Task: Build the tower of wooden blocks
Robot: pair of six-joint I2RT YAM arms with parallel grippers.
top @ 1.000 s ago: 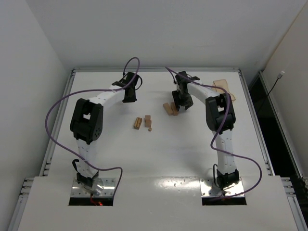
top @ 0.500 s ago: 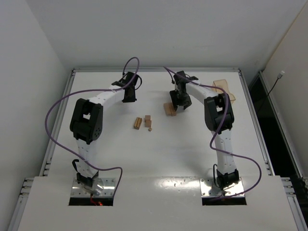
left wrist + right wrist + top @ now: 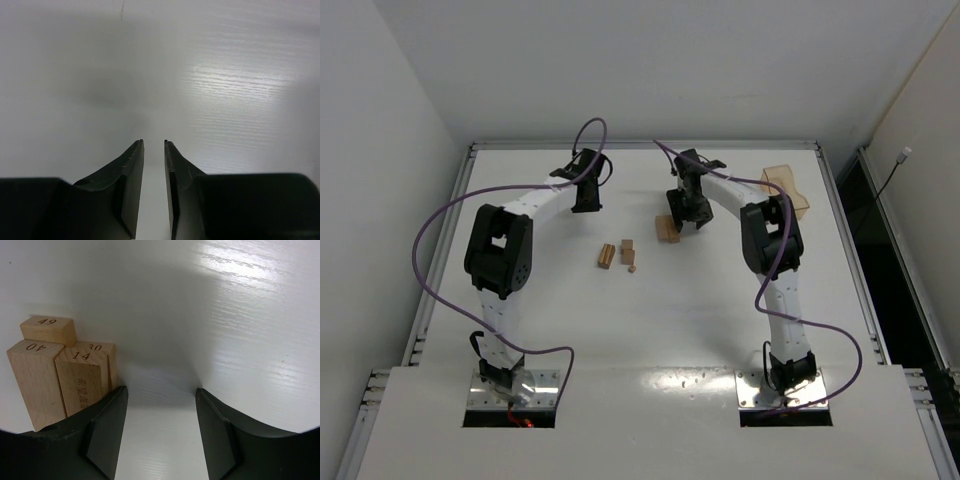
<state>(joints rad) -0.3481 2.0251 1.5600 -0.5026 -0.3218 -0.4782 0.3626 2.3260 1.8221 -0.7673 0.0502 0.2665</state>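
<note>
Right hand [image 3: 160, 395] half open, holding nothing, just right of tower [image 3: 62, 367] at mid-far bench [image 3: 650, 300]; left hand [image 3: 153, 145] nearly closed, empty; loose wood blocks [image 3: 617, 253] nearer, left of tower

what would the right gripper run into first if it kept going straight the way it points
Probably just the bare table. The right gripper is open with nothing between its fingers, and the wood blocks stand off to its left, beside one finger, though depth is hard to judge.
</note>
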